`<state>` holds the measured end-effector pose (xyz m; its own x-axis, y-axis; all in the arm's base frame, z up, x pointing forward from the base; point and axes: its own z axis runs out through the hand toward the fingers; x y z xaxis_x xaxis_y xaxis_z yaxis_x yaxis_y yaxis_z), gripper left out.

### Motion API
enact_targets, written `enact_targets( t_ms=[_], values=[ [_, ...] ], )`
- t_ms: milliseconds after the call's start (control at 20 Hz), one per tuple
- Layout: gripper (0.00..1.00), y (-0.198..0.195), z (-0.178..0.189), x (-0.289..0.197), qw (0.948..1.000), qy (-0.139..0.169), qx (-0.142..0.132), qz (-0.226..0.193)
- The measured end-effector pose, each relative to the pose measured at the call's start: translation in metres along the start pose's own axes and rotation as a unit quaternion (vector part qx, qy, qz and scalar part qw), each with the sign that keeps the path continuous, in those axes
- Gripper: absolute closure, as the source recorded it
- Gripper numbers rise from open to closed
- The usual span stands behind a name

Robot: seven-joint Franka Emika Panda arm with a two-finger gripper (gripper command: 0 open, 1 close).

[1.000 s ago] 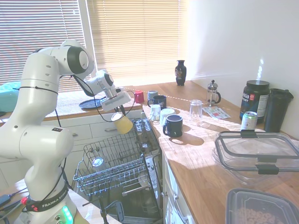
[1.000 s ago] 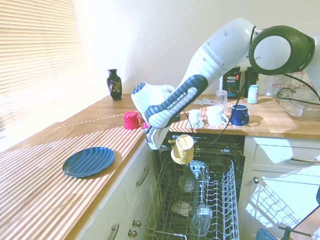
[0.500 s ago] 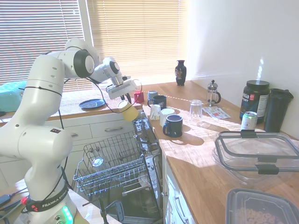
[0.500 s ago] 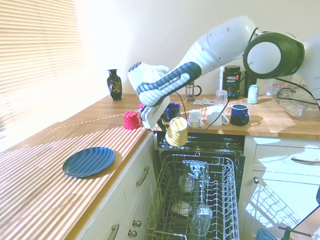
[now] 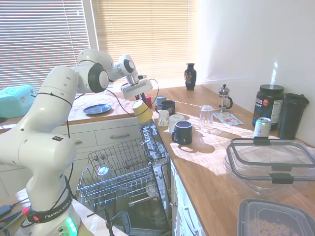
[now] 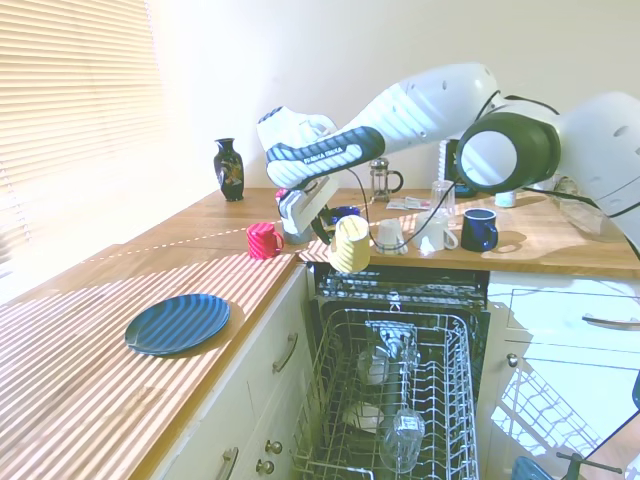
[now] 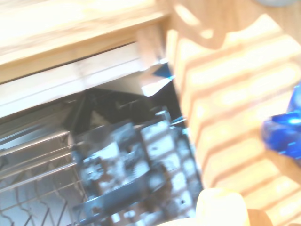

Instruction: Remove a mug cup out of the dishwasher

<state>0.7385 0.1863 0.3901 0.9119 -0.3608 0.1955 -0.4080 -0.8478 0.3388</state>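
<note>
One mug cup (image 6: 351, 245) in tool (image 6: 327, 225), tilted, mouth angled downward

You see slatted blinds (image 5: 142, 37) across the upper left of the first exterior frame, strong sun striping the wooden table (image 5: 216, 162). Plain pale wall (image 5: 256, 44) at upper right. White cabinets (image 6: 255, 400) with round knobs run below the table at lower left of the second exterior frame.

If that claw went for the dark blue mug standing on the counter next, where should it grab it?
Probably the rim, from straight above. The blue mug stands upright with its mouth open on top, and its handle sticks out to one side. White mugs crowd close behind it, so a sideways approach looks cramped.
</note>
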Motion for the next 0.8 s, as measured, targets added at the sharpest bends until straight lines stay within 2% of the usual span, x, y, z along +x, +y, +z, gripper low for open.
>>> enact_targets(
  t_ms=[800],
  values=[
    [1.00, 0.027, 0.025, 0.046, 0.9997, -0.012, -0.004, 0.022]
  ],
)
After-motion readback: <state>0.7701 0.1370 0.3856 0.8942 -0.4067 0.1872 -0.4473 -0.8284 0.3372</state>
